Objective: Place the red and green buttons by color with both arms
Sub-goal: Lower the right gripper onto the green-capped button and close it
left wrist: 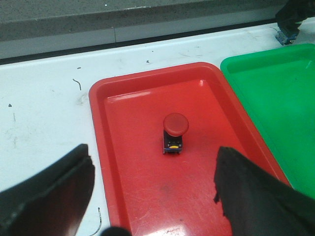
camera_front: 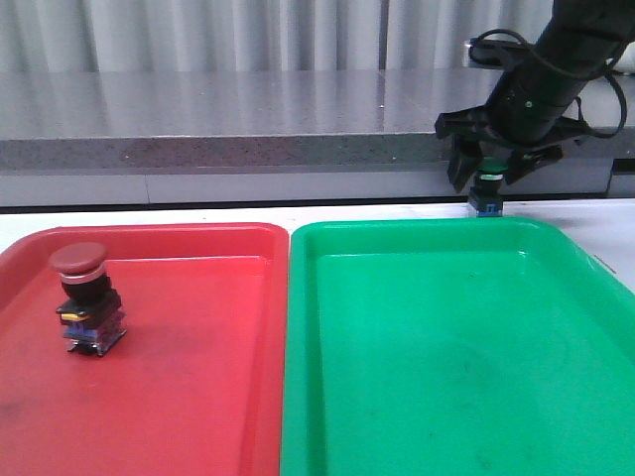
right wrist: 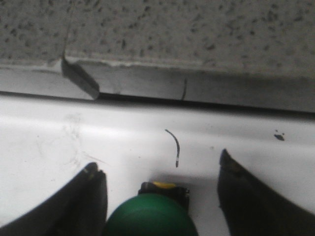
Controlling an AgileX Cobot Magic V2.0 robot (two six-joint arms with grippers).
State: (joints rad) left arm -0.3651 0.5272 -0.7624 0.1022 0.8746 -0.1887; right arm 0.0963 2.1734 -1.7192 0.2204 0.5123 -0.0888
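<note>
Straddling green button: right gripper (right wrist: 160, 196), fingers spread wide, one dark pad (right wrist: 88, 201) on each side of the cap, a clear gap between each pad and the cap, not clamped.
Green button (right wrist: 150, 216): between the right fingers, dark green domed cap up, yellow-marked black base showing just beyond the cap; in the front view its green cap shows between the fingers, its blue base (camera_front: 485, 205) under them.
Under green button: white table (right wrist: 147, 128), a thin dark curved mark on it just past the fingertips.
Right gripper in front view (camera_front: 488, 174): pointing down, beyond the far rim of the green tray (camera_front: 437, 337), near that tray's far right corner.
Beyond right fingers: grey speckled ledge (right wrist: 197, 39) running across, a dark seam along its foot.
Left gripper (left wrist: 152, 196): fingers wide apart, holding nothing, hanging above the near part of the red tray (left wrist: 128, 191).
Left pads (left wrist: 54, 191): two dark blurred shapes, the red tray floor showing between them.
Red button (left wrist: 175, 132): ahead of the left fingers and between their lines, well clear of both, upright on the red tray floor, dull red cap up, black base with a yellow spot.
Red button in front view (camera_front: 87, 296): standing on the left half of the red tray, away from its walls.
Trays: side by side, long rims touching or nearly so, red one by the left fingers, green one by the right.
</note>
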